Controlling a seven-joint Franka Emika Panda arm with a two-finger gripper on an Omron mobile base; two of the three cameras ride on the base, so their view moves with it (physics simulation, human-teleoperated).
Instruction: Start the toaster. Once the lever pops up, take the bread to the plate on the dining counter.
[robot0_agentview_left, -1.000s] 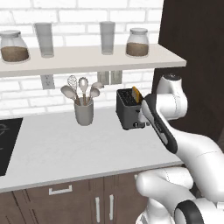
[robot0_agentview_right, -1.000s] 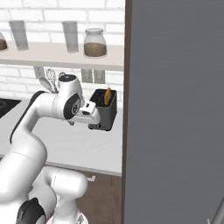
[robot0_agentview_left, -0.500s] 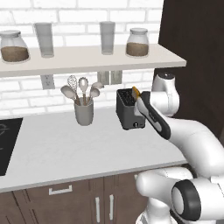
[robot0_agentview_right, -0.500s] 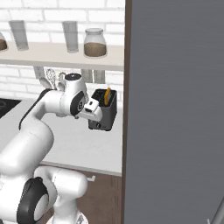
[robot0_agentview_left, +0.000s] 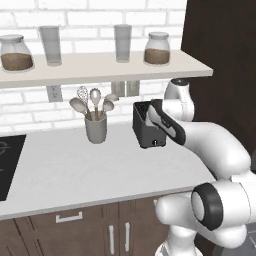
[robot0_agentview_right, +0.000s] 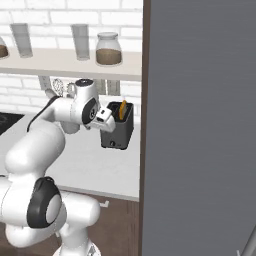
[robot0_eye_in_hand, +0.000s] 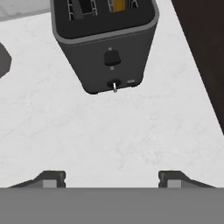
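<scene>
The black two-slot toaster (robot0_eye_in_hand: 105, 43) stands on the pale worktop, its front face toward the hand camera, with a dark lever knob (robot0_eye_in_hand: 111, 57) and a small silvery knob (robot0_eye_in_hand: 114, 85) below it. The bread (robot0_eye_in_hand: 120, 4) sits in the right-hand slot and shows as an orange-tan slice (robot0_agentview_right: 123, 110) sticking up. My gripper (robot0_eye_in_hand: 113, 177) hovers in front of and above the toaster's front face, open, nothing between its fingertips (robot0_eye_in_hand: 54, 178). In the left base view my forearm covers part of the toaster (robot0_agentview_left: 145, 131). The plate and the dining counter are out of view.
A grey utensil crock (robot0_agentview_left: 96, 127) stands left of the toaster. Above hangs a shelf (robot0_agentview_left: 100, 67) with jars and glasses. A black cooktop (robot0_agentview_left: 7, 165) lies at the far left. A tall dark cabinet side (robot0_agentview_right: 200, 125) rises close on the toaster's right.
The arm has reached further forward, bringing the hand closer to the toaster's front. In the left base view the forearm now covers the bread.
</scene>
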